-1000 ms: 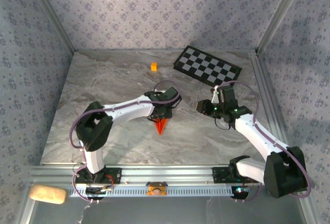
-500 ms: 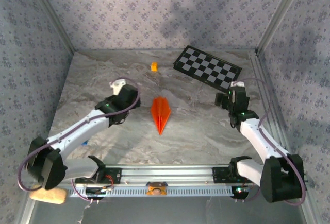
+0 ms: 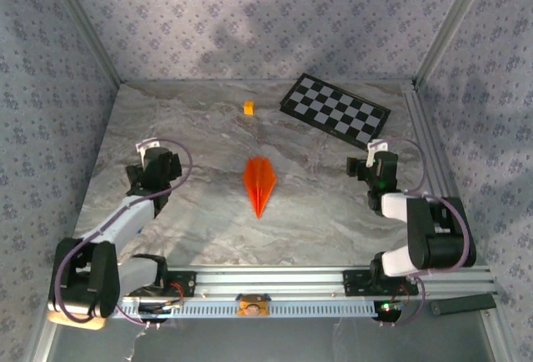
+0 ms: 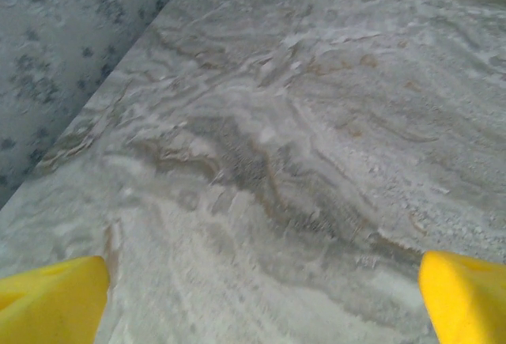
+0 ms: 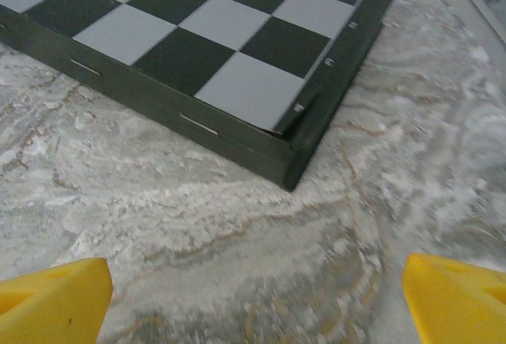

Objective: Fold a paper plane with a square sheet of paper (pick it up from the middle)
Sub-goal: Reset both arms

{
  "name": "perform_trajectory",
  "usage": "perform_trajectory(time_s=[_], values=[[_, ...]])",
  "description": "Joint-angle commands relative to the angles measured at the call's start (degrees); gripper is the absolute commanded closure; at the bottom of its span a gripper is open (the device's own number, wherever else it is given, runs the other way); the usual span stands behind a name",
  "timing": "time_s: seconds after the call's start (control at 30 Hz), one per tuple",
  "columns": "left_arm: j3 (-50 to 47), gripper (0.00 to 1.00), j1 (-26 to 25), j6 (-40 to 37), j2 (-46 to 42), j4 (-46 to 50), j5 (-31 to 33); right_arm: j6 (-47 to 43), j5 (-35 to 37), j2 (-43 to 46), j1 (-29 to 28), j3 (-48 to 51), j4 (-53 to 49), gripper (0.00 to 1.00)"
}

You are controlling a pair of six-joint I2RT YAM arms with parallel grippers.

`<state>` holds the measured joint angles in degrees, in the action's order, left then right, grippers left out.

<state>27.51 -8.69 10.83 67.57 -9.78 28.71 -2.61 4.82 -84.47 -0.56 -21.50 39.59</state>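
The square sheet of paper lies as a paper plane (image 3: 259, 184), a narrow bright orange dart with a centre crease, flat on the marble table (image 3: 191, 129) with its tip toward the near edge. Nothing touches it. My left gripper (image 3: 151, 156) is drawn back to the left side of the table, well away from the plane. In the left wrist view that gripper (image 4: 261, 304) is open, its yellow fingertips (image 4: 51, 300) wide apart over bare marble. My right gripper (image 3: 377, 160) sits at the right side, also open (image 5: 257, 304), with only table between its fingertips (image 5: 458, 300).
A black-and-white checkered board (image 3: 335, 110) lies at the back right, its near corner (image 5: 288, 166) just ahead of my right gripper. A small orange cube (image 3: 248, 107) rests at the back centre. Patterned walls (image 3: 50, 129) enclose the table on three sides.
Both grippers have opened. Both arms have pulled back to the left and right sides. The plane now lies uncovered in the middle.
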Motion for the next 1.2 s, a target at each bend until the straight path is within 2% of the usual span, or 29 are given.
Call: perform_trajectory(time_s=[0.0, 0.03, 0.07, 0.1, 0.23, 0.3, 0.37, 0.43, 0.57, 0.67, 0.73, 0.83, 1.17], values=[[-2.5, 0.0, 1.2, -7.4, 4.9, -16.2, -5.9, -1.7, -4.5, -1.6, 0.9, 0.5, 6.6, 0.04], [-3.1, 0.0, 1.7, -8.3, 6.7, -19.6, -7.0, -1.5, -4.9, -2.1, 1.2, 0.4, 7.3, 0.06], [-3.7, 0.0, 1.9, -9.4, 8.6, -22.8, -8.5, -0.4, -2.3, -2.5, 1.2, 0.2, 7.7, 0.06], [-3.4, 0.0, 1.9, -10.0, 9.9, -24.8, -8.3, 1.0, 0.2, -2.3, 1.3, -1.3, 4.4, 0.02], [-2.9, 0.0, 4.1, -12.0, 14.5, -30.6, -15.0, 1.2, -0.2, -2.5, 1.8, -1.0, 5.8, 0.0], [-3.1, 0.0, 5.3, -11.6, 17.9, -34.7, -17.7, 1.2, -0.2, -2.5, 1.8, -1.0, 5.9, 0.0], [-2.5, 0.0, 8.5, -8.8, 19.1, -33.3, -21.0, 1.3, -0.4, -2.5, 1.9, -1.0, 5.7, 0.0], [-4.9, 0.0, 9.8, -7.8, 20.7, -39.4, -23.2, 1.3, -0.6, -2.5, 2.0, -1.1, 5.7, 0.0], [-4.2, 0.0, 9.7, -7.9, 20.0, -37.1, -23.0, 1.2, -0.5, -2.5, 1.8, -1.0, 5.8, 0.0], [-3.8, 0.0, 10.0, -9.7, 20.4, -36.6, -28.6, 1.2, -0.5, -2.5, 1.8, -1.0, 5.7, 0.0], [-3.7, 0.0, 10.2, -9.4, 20.2, -36.1, -28.3, 1.2, -0.4, -2.5, 1.8, -1.0, 5.7, 0.0], [-4.0, 0.0, 9.4, -8.8, 20.3, -36.9, -23.9, 1.2, -0.4, -2.5, 1.9, -1.2, 5.6, 0.0], [-4.0, 0.0, 9.2, -8.8, 20.3, -37.0, -23.8, 1.2, -0.4, -2.5, 1.9, -1.1, 5.7, 0.0]])
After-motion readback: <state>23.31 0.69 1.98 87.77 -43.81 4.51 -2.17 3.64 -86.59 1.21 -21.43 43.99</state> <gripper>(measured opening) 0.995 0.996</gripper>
